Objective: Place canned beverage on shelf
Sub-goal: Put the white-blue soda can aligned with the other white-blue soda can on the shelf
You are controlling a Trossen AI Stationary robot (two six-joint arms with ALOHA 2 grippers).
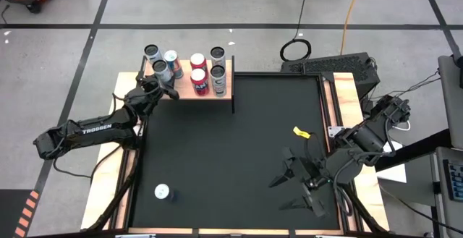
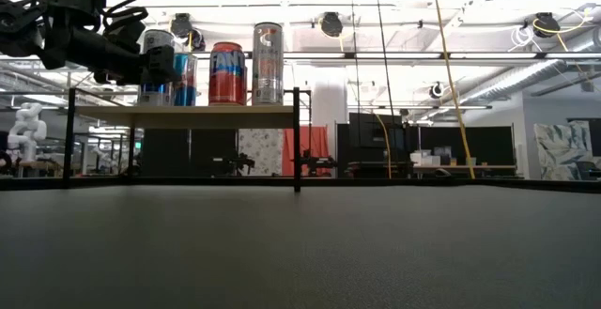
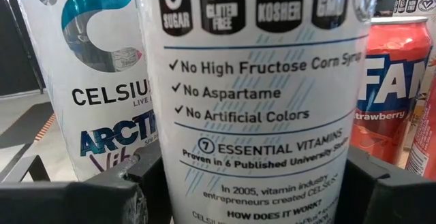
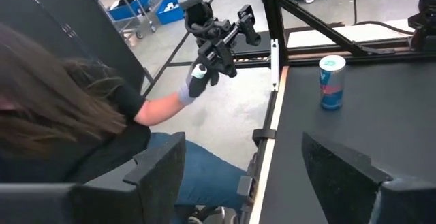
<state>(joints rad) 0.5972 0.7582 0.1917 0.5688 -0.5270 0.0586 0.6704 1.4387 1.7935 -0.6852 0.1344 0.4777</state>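
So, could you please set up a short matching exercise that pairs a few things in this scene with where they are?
Things:
1. left gripper
2. right gripper
3. red can
4. lone can

Places:
A. on the black mat, near the front left corner
B. at the shelf, around a white can
C. over the mat's right part, holding nothing
D. standing on the shelf among the other cans

Pairs: 1-B, 2-C, 3-D, 4-A
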